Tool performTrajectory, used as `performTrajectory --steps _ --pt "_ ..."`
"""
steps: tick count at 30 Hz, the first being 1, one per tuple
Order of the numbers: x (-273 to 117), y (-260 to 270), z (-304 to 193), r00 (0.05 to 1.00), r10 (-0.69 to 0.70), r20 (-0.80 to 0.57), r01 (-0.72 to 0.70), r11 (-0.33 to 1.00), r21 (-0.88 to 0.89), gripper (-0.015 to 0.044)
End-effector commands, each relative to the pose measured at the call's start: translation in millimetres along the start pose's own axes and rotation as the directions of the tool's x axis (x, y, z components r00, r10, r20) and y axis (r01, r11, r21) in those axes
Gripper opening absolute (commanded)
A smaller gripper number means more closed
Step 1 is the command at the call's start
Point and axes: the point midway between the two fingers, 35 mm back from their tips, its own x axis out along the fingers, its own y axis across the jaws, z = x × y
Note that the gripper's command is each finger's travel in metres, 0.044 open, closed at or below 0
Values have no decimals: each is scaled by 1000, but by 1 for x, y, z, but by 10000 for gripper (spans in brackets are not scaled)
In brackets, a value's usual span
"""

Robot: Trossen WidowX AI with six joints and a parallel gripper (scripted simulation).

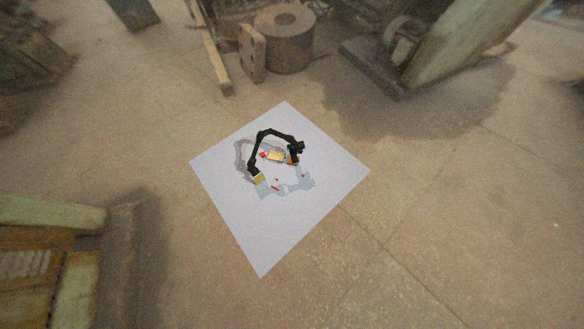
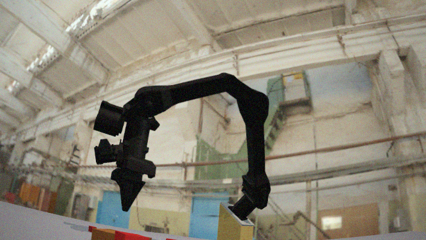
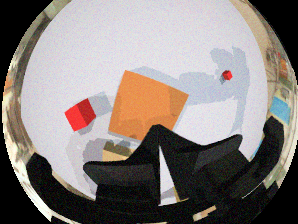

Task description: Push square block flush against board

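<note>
The square orange block (image 1: pixel 290 163) (image 3: pixel 145 97) (image 2: pixel 102 235) lies flat on the white mat. The longer, light tan board (image 1: pixel 275 155) (image 3: pixel 115 154) lies beside it, with a narrow gap between them. The board is mostly hidden by the fingers in the wrist view. My gripper (image 1: pixel 294 161) (image 2: pixel 125 210) (image 3: pixel 156 128) is shut and empty, pointing down above the block. In the exterior view the fingertips are above the mat. I cannot tell whether the block's edges are even with the board's.
A red cube (image 3: pixel 80 115) lies near the block. Another red cube (image 1: pixel 262 154) is by the board's far end. Small red pieces (image 1: pixel 303 175) (image 1: pixel 275 188) lie nearer the front of the white mat (image 1: pixel 265 240). The arm's yellow base (image 1: pixel 258 178) (image 2: pixel 232 226) stands on the mat.
</note>
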Motion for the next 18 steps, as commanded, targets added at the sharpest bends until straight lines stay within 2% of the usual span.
performTrajectory --steps 1,11,18 --pt "5 -9 24 1000 -3 -3 3 988 156 0" --pt "15 -26 65 1000 -4 1 3 895 447 0" --pt "16 -27 67 1000 -4 0 3 886 463 0"
